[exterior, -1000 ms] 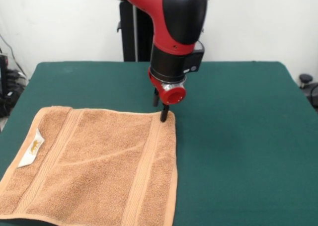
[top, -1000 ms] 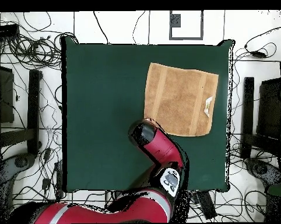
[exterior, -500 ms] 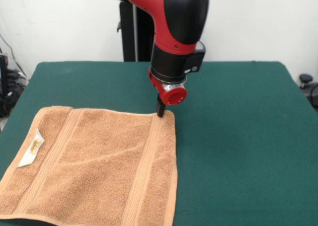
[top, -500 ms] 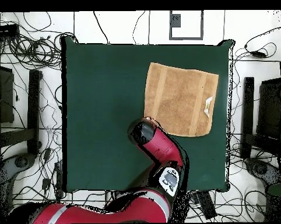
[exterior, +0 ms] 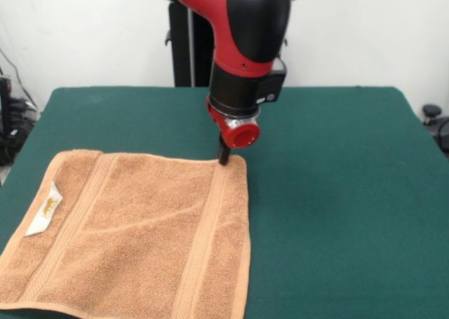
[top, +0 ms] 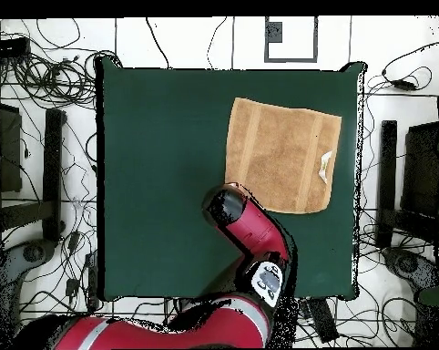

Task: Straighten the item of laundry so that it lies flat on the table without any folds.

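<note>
The light-brown terry hand towel [exterior: 133,235] with woven border bands and a small white tag [exterior: 44,212] lies spread flat on the dark green felt-covered table [exterior: 337,193], toward its front-left part in the front view. My jaws [exterior: 224,155] hang at its far right corner, closed.

Orange-brown towel [exterior: 133,238] with woven border bands and a white, yellow-printed tag [exterior: 44,213]; dark green table [exterior: 337,193]; red-and-black arm [exterior: 242,45].
</note>
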